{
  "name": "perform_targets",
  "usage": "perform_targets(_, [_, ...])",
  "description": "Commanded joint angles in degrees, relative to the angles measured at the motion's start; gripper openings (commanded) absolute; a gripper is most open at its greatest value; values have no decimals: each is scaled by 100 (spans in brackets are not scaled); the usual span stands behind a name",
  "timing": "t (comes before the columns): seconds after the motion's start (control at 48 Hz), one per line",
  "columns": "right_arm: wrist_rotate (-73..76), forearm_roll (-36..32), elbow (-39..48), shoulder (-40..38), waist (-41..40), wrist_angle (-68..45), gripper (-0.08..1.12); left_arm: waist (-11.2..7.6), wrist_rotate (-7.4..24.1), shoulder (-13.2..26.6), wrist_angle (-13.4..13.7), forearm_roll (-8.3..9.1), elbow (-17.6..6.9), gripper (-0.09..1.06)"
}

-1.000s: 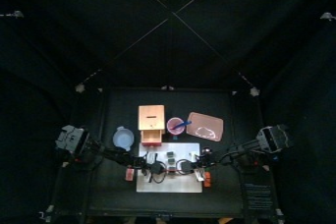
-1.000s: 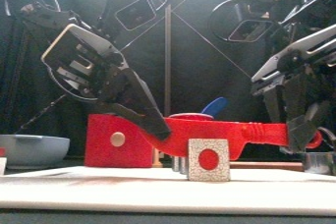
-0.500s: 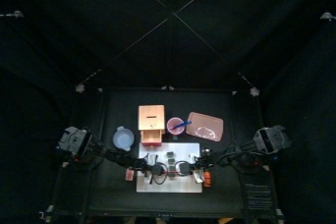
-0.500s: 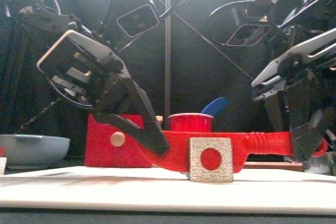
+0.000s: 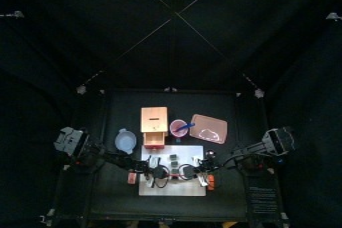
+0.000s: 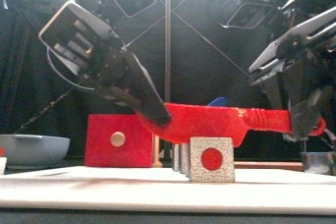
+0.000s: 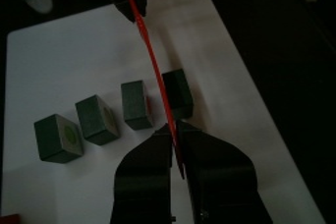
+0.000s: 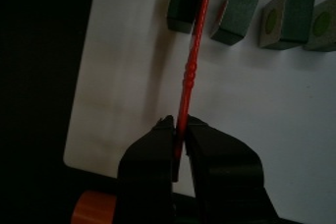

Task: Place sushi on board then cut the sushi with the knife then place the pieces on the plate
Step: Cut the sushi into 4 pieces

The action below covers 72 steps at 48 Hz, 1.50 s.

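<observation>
Red toy knife [image 6: 210, 118]: you have it level above the white cutting board [image 7: 250, 95], its lower edge still below the front sushi piece's top in the front view. Left gripper [image 7: 172, 140]: jaws closed tight on one end of the knife. Right gripper [image 8: 183, 128]: jaws closed tight on the other end. Sushi [image 7: 96, 120]: four dark green pieces, standing in a row on the board with small gaps between them; the knife crosses over the row. Pink tray [image 5: 210, 128]: behind the board, to the right. Wooden box [image 5: 154, 122] and red cup [image 5: 178, 127]: behind the board. Blue-grey bowl [image 6: 33, 149]: on the left.
</observation>
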Motion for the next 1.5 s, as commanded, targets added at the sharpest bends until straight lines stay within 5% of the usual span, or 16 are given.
perform_targets(0.021, [-35,-123,-343,-413,-18,35,40,114,26,-316,-70,44,-105,45])
perform_targets(0.458, [-35,-483,-343,-492,-167,167,39,176,18,-580,-158,44,105,81])
perform_targets(0.729, [9,-352,-316,-571,-272,439,39,220,26,-940,-527,44,334,86])
perform_targets(1.021, [0,1169,-70,-1485,-571,1116,39,290,53,-1169,-949,105,642,86])
perform_targets(1.5, [44,3656,1151,-2742,-1002,1046,40,422,44,-1213,-1134,255,861,85])
